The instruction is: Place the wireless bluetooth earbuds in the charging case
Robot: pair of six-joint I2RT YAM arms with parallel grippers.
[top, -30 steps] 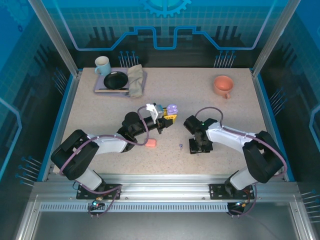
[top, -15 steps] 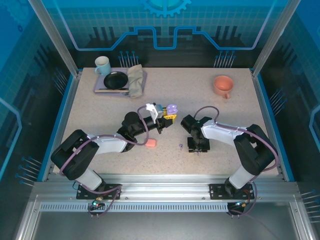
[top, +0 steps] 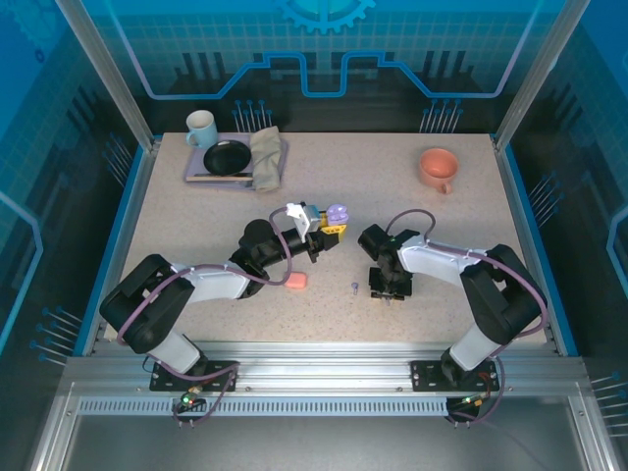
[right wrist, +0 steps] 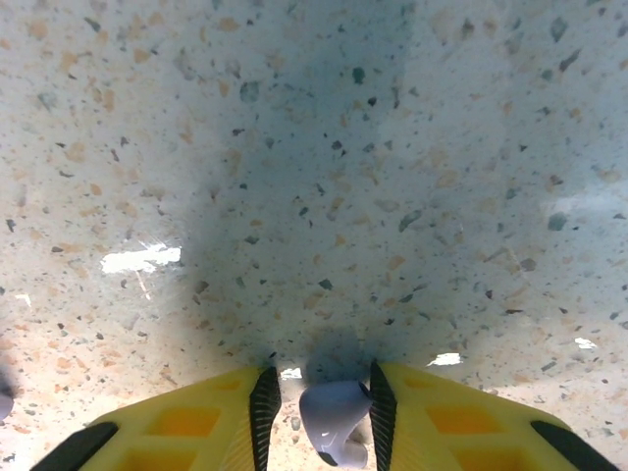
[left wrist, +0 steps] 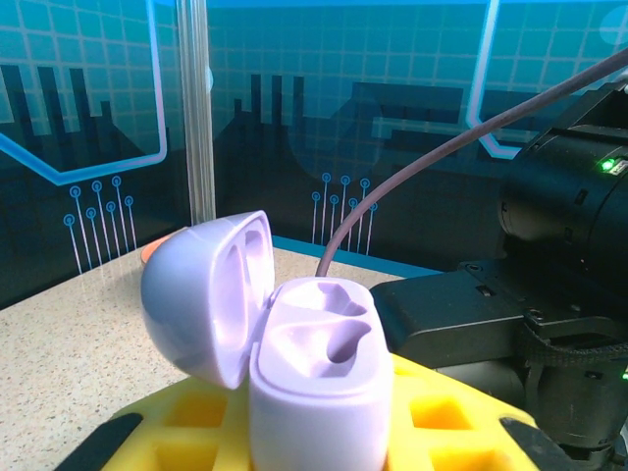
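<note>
My left gripper is shut on an open lilac charging case, held up above the middle of the table. In the left wrist view the case stands between the yellow fingers with its lid swung left and both sockets empty. My right gripper points straight down at the table. Its jaws stand narrowly apart around a lilac earbud lying on the table; the earbud touches the right pad, and a thin gap is left at the other pad. A second lilac earbud lies left of it.
A salmon-pink case lies near the left forearm. A salmon cup stands at the back right. A tray at the back left holds a mug, a black plate and a folded cloth.
The right gripper has shifted a little to the left over the table and stayed low. The left arm and the case have not moved.
</note>
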